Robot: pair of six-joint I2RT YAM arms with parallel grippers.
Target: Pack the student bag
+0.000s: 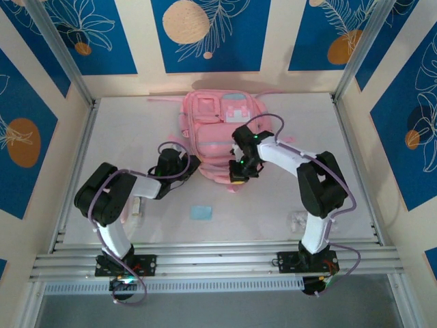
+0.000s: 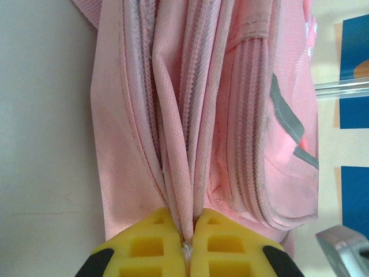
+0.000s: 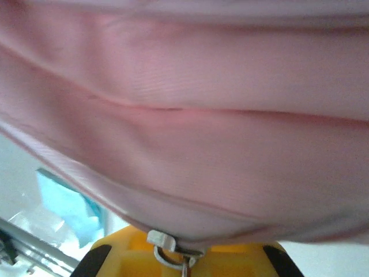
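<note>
The left tool (image 2: 187, 245) is clamped on a fold of pink cloth, its yellow fingers (image 2: 147, 247) pressed together on a seam of the student bag (image 2: 230, 115). The right tool (image 3: 183, 259) is closed on a small metal zipper pull (image 3: 164, 242) at the student bag's lower edge, with pink cloth bulging above it. Seen from above, both tools meet the near edge of the student bag, the left at its near-left corner and the right close to the middle. The student bag lies flat, pockets up, in the middle of the far half of the tabletop (image 1: 123, 137). A small blue sheet (image 1: 201, 212) lies nearer the arm bases, apart from the student bag.
</note>
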